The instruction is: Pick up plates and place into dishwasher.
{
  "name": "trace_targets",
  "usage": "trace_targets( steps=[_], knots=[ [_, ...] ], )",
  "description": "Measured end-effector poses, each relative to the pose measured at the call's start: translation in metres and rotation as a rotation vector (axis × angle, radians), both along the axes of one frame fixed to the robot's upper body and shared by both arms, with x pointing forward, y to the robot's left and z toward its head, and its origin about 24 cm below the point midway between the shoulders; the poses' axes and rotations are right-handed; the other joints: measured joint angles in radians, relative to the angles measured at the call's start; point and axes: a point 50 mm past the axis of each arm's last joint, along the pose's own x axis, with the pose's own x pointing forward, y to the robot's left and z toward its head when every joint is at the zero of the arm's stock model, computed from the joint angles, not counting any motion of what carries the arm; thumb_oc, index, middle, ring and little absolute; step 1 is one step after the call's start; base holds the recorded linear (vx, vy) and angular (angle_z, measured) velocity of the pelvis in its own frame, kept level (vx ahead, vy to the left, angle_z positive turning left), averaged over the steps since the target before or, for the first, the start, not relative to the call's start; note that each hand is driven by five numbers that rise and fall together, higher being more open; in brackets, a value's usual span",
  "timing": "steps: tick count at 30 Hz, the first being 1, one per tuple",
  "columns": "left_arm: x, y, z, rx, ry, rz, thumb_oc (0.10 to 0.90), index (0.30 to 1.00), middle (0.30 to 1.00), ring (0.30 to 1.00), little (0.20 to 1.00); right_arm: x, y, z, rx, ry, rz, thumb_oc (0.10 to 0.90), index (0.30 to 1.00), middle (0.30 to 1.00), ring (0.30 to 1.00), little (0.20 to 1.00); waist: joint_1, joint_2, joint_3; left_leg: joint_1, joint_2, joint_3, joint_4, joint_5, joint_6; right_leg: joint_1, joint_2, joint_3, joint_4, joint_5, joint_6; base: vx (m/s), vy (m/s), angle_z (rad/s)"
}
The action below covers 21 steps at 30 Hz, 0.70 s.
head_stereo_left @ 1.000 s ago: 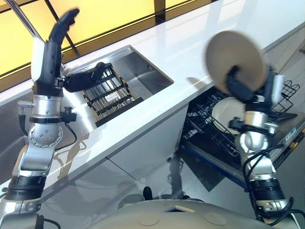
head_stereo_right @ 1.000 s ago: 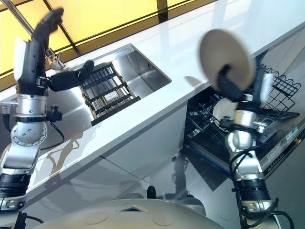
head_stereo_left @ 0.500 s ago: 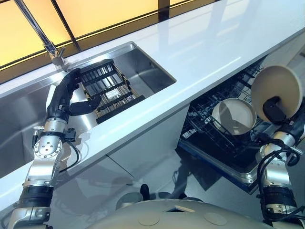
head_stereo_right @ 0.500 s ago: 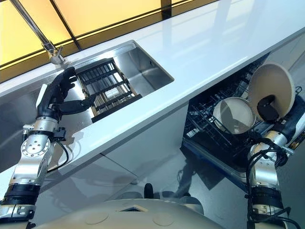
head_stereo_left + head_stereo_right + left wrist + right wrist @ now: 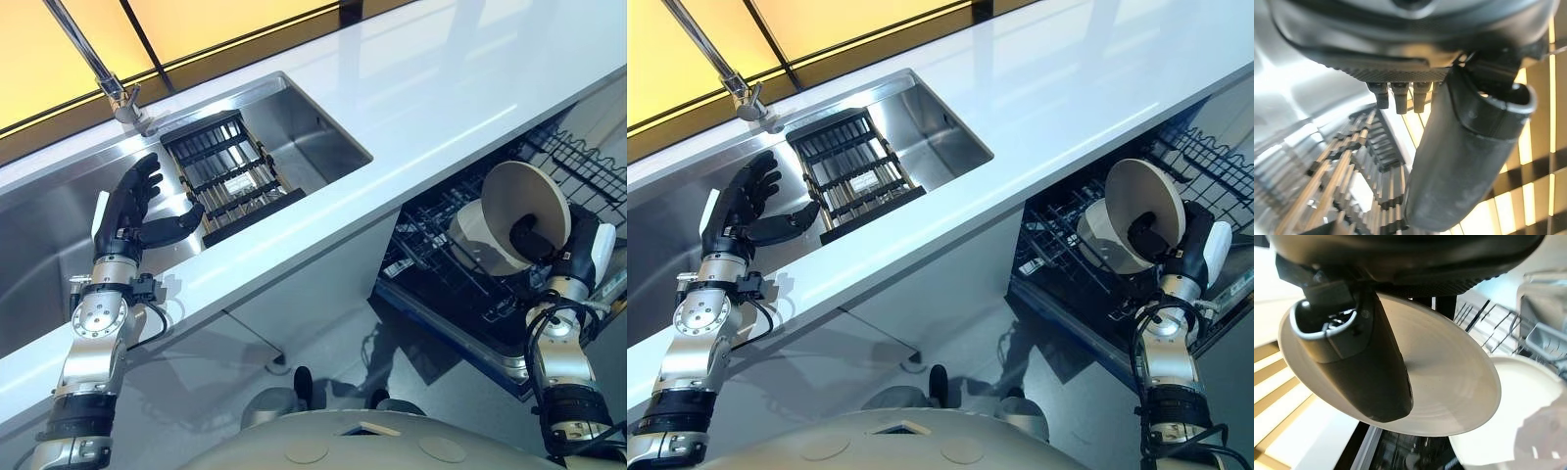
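My right hand (image 5: 540,235) is shut on a beige plate (image 5: 527,196), thumb (image 5: 1367,352) across its face (image 5: 1449,382). It holds the plate on edge just above the open dishwasher's lower rack (image 5: 437,269). A second pale plate (image 5: 474,241) stands in that rack right behind it, close to touching; whether they touch I cannot tell. My left hand (image 5: 129,209) hangs open over the steel sink (image 5: 323,137), beside a black dish rack (image 5: 229,178) that holds no plates. Its thumb (image 5: 1469,161) points at the rack's slats (image 5: 1366,191).
A long white counter (image 5: 431,88) runs between the sink and the dishwasher. A tap (image 5: 116,90) rises behind the sink. The dishwasher's wire basket (image 5: 578,162) extends to the far right. Grey floor (image 5: 323,343) lies below the counter front.
The right hand has brought the plate down and inward, from above the dishwasher to just before the standing plate. The left hand has come down by the dish rack. The camera shifted slightly.
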Motion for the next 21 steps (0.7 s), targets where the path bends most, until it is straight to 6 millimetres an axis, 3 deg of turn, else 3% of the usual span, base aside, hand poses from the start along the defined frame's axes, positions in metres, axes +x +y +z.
trace_targets(
  steps=[5, 11, 21],
  knots=[
    [-0.005, -0.004, -0.009, -0.034, 0.016, 0.01, 0.8, 0.9, 0.9, 0.9, 0.9, 0.002, 0.004, 0.002, 0.001, -0.008, 0.036, 0.1, 0.3, 0.3, 0.3, 0.2, 0.014, 0.022, 0.017, -0.002, -0.002, -0.005, 0.0, 0.001, 0.001, 0.0, 0.0, -0.003, 0.0, -0.001, -0.002, 0.0, 0.039, 0.03],
    [-0.01, -0.003, -0.014, -0.042, 0.037, 0.021, 0.8, 0.9, 0.9, 0.9, 0.9, -0.001, 0.009, 0.003, 0.001, -0.002, 0.081, 0.1, 0.3, 0.3, 0.3, 0.2, 0.012, 0.021, 0.018, -0.002, -0.003, -0.006, 0.0, 0.003, 0.002, 0.0, 0.0, -0.003, 0.0, -0.003, -0.004, -0.01, 0.045, -0.01],
    [-0.011, -0.006, -0.017, -0.062, 0.03, 0.027, 0.8, 0.9, 0.9, 0.9, 0.9, 0.003, 0.027, -0.015, 0.015, 0.162, 0.202, 0.1, 0.3, 0.3, 0.3, 0.2, 0.008, 0.018, 0.02, -0.003, -0.002, -0.006, 0.0, -0.002, -0.006, 0.001, 0.001, -0.004, 0.0, -0.007, 0.001, -0.01, 0.015, 0.0]
  ],
)
